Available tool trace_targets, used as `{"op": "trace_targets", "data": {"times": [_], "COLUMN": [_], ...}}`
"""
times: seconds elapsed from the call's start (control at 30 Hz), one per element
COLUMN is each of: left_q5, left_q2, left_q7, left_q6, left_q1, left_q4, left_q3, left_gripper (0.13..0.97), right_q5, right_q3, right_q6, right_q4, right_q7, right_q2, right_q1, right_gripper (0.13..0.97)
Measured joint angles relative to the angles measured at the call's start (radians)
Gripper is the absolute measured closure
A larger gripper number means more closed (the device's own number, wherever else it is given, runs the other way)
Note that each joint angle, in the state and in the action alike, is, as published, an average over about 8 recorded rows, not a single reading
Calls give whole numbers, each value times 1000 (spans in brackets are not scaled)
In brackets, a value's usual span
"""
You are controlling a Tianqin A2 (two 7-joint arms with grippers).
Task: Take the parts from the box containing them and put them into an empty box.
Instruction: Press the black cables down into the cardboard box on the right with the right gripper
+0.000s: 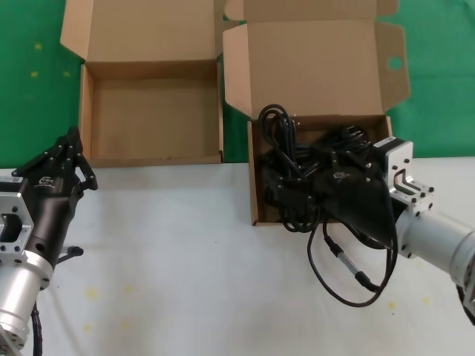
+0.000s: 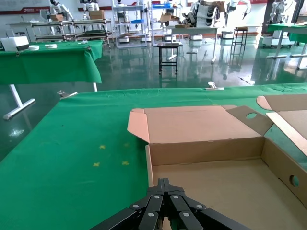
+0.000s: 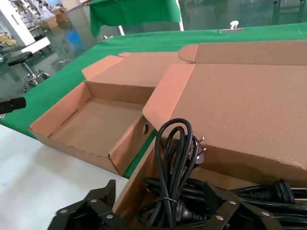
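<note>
The right pincer (image 1: 315,178) reaches into the full box (image 1: 319,74) at 3 o'clock in the head view, its fingers spread wide among the cords (image 1: 297,159), gripping nothing clearly. One cord bundle (image 3: 175,163) stands looped upright against the box's left wall; others lie tangled on its floor. The empty box (image 1: 152,111) sits at 11 o'clock, just beside the full one, lid open. The left pincer (image 1: 70,152) hovers at 9 o'clock by that box's near left corner, fingers closed together, over the green cloth
</note>
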Motion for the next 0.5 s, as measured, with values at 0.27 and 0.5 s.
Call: {"op": "trace_targets", "data": {"times": [0.27, 0.5], "left_q5": [0, 0], "left_q2": [0, 0], "left_q7": [0, 0], "left_q6": [0, 0], "left_q1": [0, 0], "left_q4": [0, 0], "left_q3": [0, 0], "left_gripper": [953, 953], "right_q5": [0, 0], "right_q3": [0, 0], "right_q6": [18, 24], "right_q4": [-16, -25], "right_q7": [-12, -14], "right_q2": [-16, -25], "right_q1": [-2, 0], "right_gripper": [534, 641]}}
